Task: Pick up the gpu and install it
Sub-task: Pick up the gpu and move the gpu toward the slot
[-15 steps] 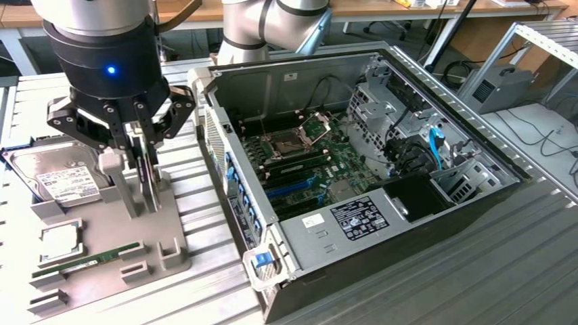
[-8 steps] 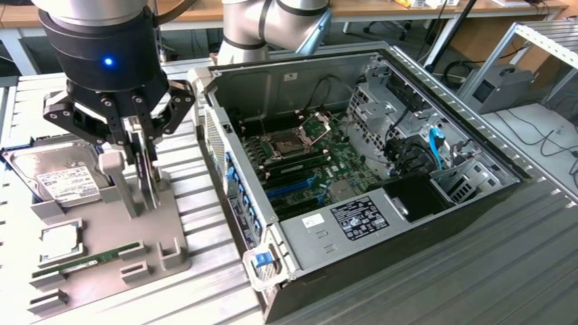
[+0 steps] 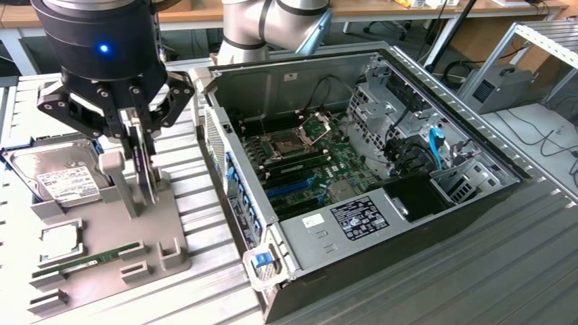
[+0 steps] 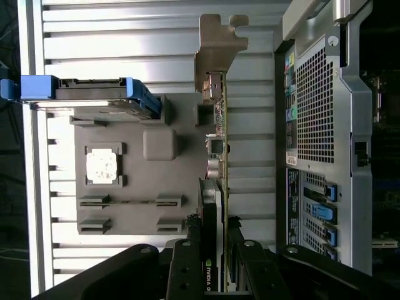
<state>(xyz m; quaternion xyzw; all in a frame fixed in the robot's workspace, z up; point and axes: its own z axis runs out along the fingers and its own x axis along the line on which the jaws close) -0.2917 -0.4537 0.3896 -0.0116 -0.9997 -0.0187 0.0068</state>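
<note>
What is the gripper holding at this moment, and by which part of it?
The fingers pinch the gpu by its two flat faces, at the end away from its silver bracket; it hangs on edge clear of the grey holder.

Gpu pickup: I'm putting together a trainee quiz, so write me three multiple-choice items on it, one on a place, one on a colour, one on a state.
1. Where is the gpu?
A. Inside the computer case
B. Hanging in the gripper above the grey fixture tray
C. Lying on the hard drive
2. What colour is the memory stick?
A. Green
B. Red
C. White
3. How do the fingers stand to the gpu?
A. Apart, well above it
B. Closed on it from both sides
C. Closed on nothing
Answers: 1 B, it hangs upright above the tray's edge; 2 A, a narrow green strip; 3 B, the wrist view shows one against each face.
</note>
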